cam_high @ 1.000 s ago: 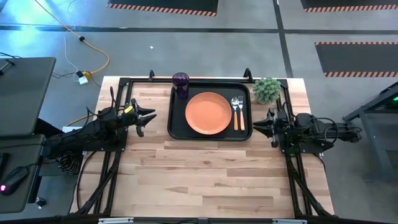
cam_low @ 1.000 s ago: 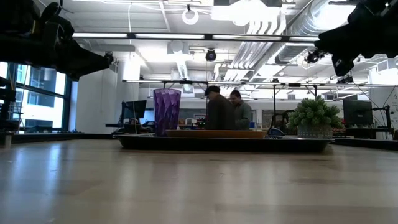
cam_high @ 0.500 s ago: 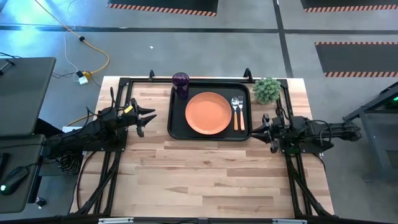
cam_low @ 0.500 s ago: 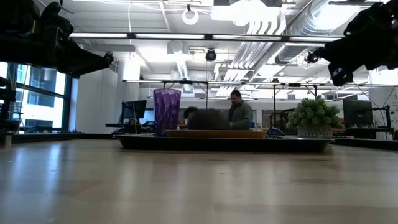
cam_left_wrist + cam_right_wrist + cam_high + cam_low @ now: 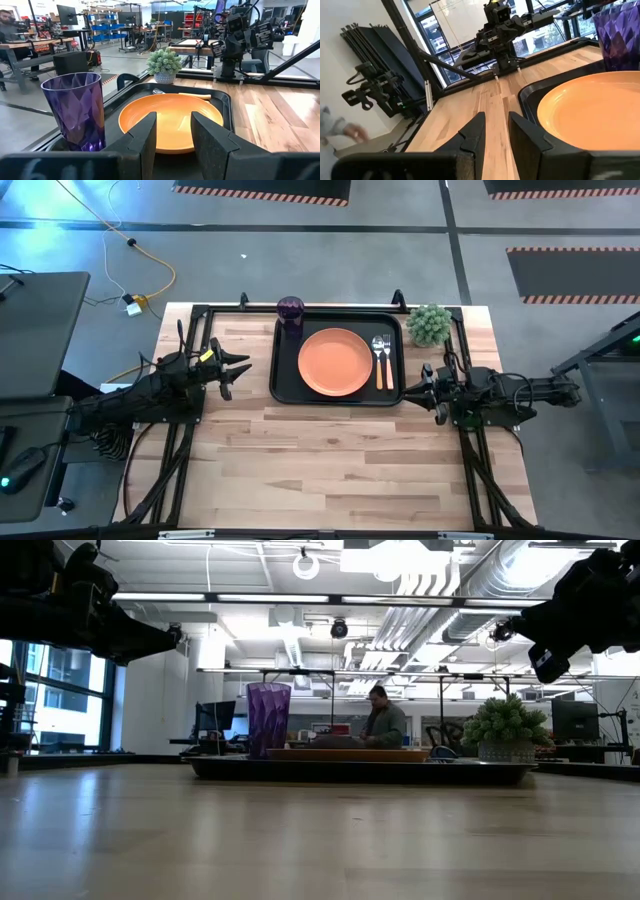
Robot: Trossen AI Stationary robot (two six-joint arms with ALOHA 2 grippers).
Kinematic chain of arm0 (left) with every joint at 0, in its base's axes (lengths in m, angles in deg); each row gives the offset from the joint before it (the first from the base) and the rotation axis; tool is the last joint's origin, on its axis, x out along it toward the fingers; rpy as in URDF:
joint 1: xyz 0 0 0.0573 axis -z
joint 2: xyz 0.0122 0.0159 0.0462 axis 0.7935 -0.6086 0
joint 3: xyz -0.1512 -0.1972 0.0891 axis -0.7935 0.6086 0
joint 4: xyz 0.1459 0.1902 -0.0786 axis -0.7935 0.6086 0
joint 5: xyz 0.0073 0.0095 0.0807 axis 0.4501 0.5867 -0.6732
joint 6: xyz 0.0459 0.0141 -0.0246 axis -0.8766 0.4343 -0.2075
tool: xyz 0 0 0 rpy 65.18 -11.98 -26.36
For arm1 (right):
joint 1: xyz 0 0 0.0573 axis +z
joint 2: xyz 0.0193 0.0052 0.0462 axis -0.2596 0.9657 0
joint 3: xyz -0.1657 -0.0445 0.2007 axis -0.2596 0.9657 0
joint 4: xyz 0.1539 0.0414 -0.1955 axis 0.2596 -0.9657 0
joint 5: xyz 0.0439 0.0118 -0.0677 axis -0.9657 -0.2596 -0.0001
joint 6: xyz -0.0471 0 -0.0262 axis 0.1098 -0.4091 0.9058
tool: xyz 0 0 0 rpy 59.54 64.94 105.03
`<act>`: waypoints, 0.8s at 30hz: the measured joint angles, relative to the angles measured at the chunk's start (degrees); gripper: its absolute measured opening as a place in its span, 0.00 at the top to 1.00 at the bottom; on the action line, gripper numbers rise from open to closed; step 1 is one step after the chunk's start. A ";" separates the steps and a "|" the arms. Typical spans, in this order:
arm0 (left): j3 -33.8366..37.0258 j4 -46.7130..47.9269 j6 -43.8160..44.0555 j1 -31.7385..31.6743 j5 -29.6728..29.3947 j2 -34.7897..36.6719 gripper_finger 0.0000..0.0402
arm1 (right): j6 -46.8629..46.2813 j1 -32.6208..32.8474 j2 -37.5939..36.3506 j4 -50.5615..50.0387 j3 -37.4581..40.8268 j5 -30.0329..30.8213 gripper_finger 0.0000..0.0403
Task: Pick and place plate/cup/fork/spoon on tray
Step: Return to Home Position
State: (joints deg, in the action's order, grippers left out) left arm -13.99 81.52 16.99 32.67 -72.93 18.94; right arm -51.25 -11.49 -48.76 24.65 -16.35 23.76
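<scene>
Jaws apart; left gripper (image 5: 237,371), right gripper (image 5: 412,388) beside tray (image 5: 284,387) edges (apparently clear)

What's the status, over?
Left end effector open, empty, beside tray. Right end effector same. Plate, cup, cutlery on tray. Nothing in the way.

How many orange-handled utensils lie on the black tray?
2: the spoon lies just right of the plate; the fork lies beside it, nearer the tray's right rim. None appears hidden.

Plate (image 5: 335,361) on tray (image 5: 285,386); cup (image 5: 290,310) in its corner
</scene>
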 joint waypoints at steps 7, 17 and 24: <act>0.00 0.00 -0.02 0.00 0.00 0.00 0.73 | 0.21 0.00 0.02 -0.02 0.00 0.00 0.81; 0.00 0.00 -0.02 0.00 0.00 0.00 0.73 | 0.24 0.00 0.02 -0.04 0.00 0.00 0.81; 0.00 0.00 -0.02 0.00 0.00 0.00 0.73 | 0.25 -0.02 0.02 -0.05 0.02 0.00 0.81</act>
State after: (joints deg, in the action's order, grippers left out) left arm -13.99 81.52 16.97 32.67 -72.93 18.94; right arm -51.00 -11.51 -48.74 24.61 -16.33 23.76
